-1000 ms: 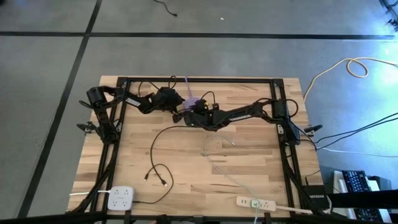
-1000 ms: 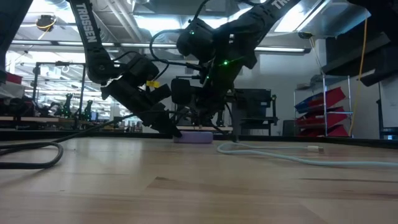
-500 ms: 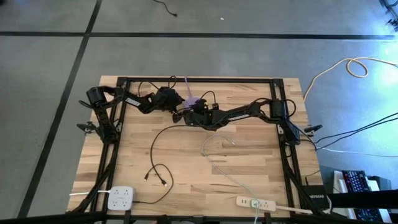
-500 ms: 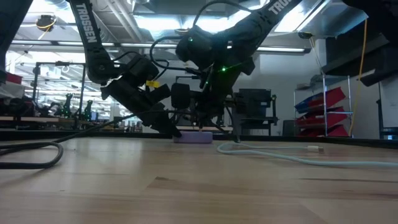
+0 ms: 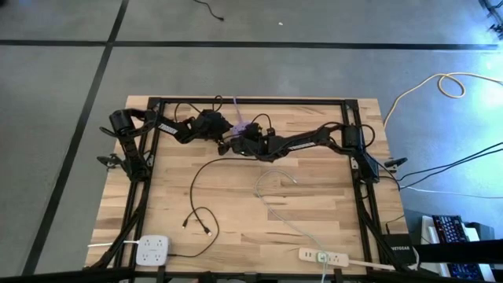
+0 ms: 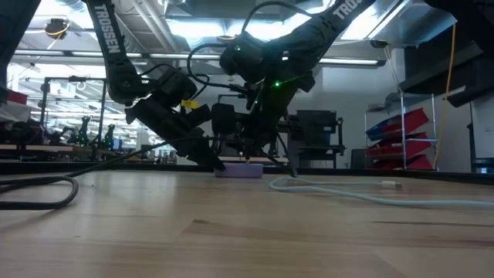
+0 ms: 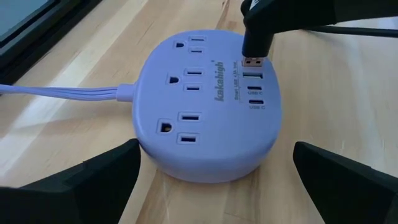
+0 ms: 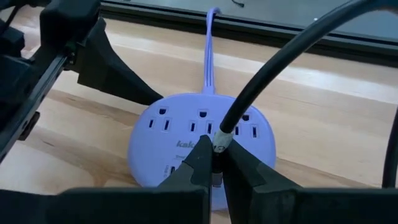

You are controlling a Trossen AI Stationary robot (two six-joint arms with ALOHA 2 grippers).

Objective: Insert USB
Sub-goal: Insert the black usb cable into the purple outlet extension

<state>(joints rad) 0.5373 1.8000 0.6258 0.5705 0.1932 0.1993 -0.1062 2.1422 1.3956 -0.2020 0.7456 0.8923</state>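
Right gripper [image 8: 214,163], clamped on the USB plug [image 7: 252,62], poises it directly over the power hub's [image 7: 205,118] top USB port. Left gripper [image 7: 214,177], jaws wide, straddles the hub. Slight tilt or offset risks jamming against the port's rim.

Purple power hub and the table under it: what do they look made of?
The purple power hub looks like moulded plastic with a smooth matte finish: rounded edges, even colour and printed lettering by its USB ports. The table looks like light wood, probably butcher block: grain lines and joined strips show, with a slight satin sheen.
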